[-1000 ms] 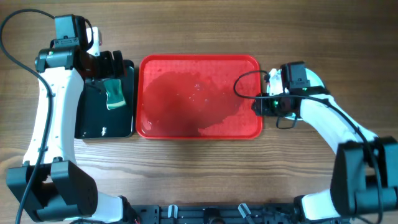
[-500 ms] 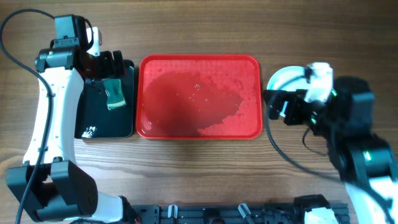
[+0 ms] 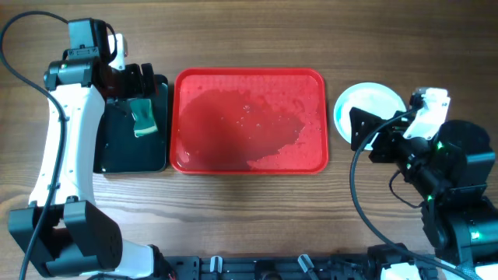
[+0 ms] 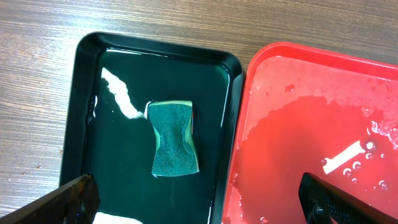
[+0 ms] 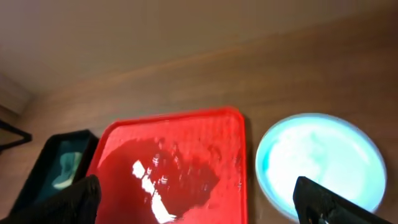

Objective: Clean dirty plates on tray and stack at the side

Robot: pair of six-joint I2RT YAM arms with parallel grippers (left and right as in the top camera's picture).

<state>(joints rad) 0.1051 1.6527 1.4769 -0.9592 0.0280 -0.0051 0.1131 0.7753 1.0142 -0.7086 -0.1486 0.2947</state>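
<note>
The red tray (image 3: pixel 249 120) lies in the middle of the table, wet and with no plate on it; it also shows in the left wrist view (image 4: pixel 311 124) and the right wrist view (image 5: pixel 180 143). A pale turquoise plate (image 3: pixel 366 103) sits on the table just right of the tray, also in the right wrist view (image 5: pixel 320 158). Whether other plates lie under it is hidden. My right gripper (image 3: pixel 364 138) (image 5: pixel 199 205) is open and empty, raised high over the plate's near edge. My left gripper (image 3: pixel 140 78) (image 4: pixel 199 202) is open and empty above the black tray.
A smaller black tray (image 3: pixel 128 152) holding water and a green sponge (image 3: pixel 143 117) stands left of the red tray; both show in the left wrist view, the tray (image 4: pixel 118 143) and the sponge (image 4: pixel 174 138). Bare wood surrounds the trays.
My right arm has drawn back from the red tray's right edge, moving right and upward, and the turquoise plate now shows uncovered. The left arm has not moved.
</note>
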